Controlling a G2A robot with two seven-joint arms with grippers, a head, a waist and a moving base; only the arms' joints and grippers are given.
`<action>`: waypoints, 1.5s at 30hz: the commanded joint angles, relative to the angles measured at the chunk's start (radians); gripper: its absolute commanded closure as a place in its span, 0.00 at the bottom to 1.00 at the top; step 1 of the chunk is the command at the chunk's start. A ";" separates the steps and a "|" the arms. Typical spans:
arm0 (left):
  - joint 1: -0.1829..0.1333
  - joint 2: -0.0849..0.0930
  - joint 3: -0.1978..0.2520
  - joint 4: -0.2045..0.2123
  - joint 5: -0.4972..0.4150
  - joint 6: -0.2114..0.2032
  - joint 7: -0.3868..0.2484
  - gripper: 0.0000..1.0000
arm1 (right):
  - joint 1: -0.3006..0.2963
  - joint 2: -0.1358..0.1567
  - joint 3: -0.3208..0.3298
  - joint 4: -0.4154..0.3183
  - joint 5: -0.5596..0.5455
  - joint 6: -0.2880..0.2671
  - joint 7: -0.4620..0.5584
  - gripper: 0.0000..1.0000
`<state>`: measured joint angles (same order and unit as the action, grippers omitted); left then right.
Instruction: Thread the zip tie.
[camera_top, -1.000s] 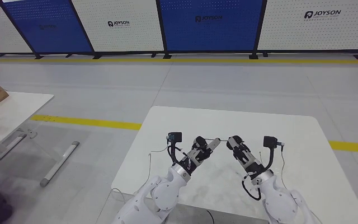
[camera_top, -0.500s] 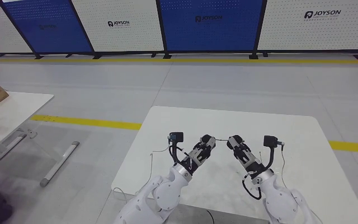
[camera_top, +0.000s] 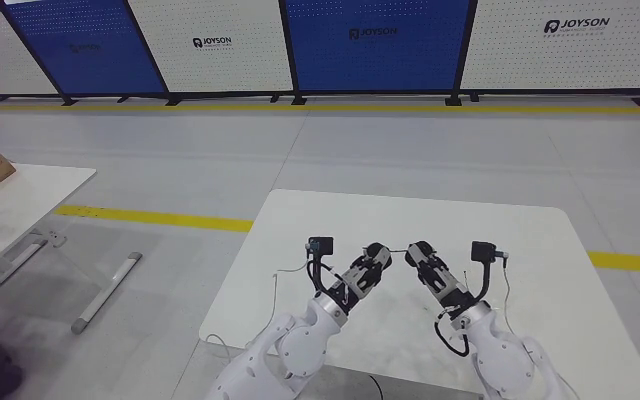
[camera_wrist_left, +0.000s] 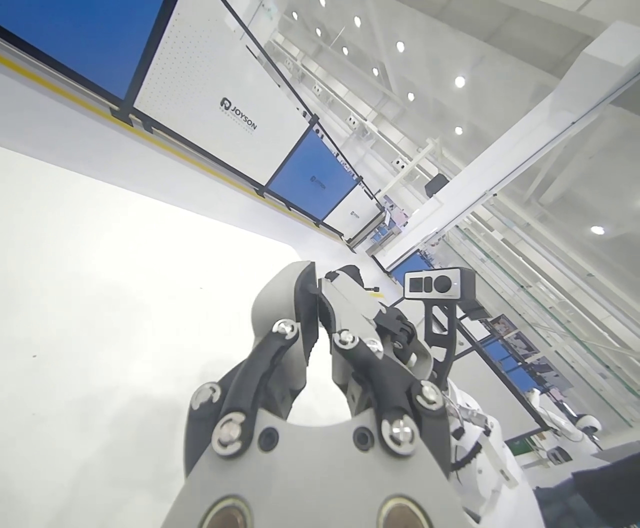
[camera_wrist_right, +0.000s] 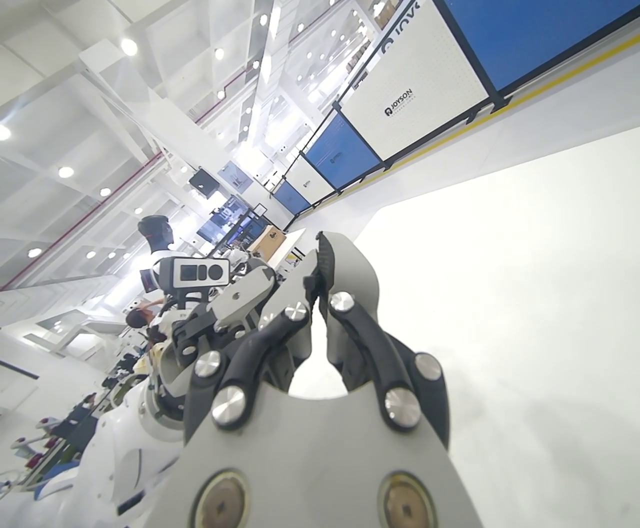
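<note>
1. Holding both arms over the white tabletop (camera_top: 480, 225), I am pointing my two grippers tip to tip, near each other but apart.
2. I am pinching my left gripper (camera_top: 376, 254) closed, fingers pressed together on one end of the zip tie (camera_top: 396, 249).
3. I am clamping my right gripper (camera_top: 414, 252) on the other end, its fingers likewise together.
4. The zip tie is spanning the gap between both tips as a thin dark line over the tabletop's middle.

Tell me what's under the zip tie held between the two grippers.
Bare white table lies under the zip tie. Its ends are held by the shut left gripper and right gripper.
</note>
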<state>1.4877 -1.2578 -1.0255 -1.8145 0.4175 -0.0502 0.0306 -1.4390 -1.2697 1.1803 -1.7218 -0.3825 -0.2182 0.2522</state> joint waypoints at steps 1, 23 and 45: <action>0.000 0.000 0.001 -0.001 0.005 -0.001 -0.003 1.00 | 0.003 0.000 -0.001 0.001 -0.001 0.003 0.009 1.00; -0.003 -0.014 -0.023 0.009 -0.120 0.043 0.058 1.00 | -0.011 0.003 -0.003 -0.005 -0.014 0.024 0.035 0.00; -0.005 -0.022 -0.053 0.004 -0.433 -0.025 -0.050 1.00 | -0.001 0.010 -0.021 0.020 -0.320 0.172 0.003 0.00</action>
<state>1.4836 -1.2798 -1.0780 -1.8103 -0.0133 -0.0762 -0.0183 -1.4400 -1.2594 1.1605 -1.7027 -0.7013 -0.0456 0.2525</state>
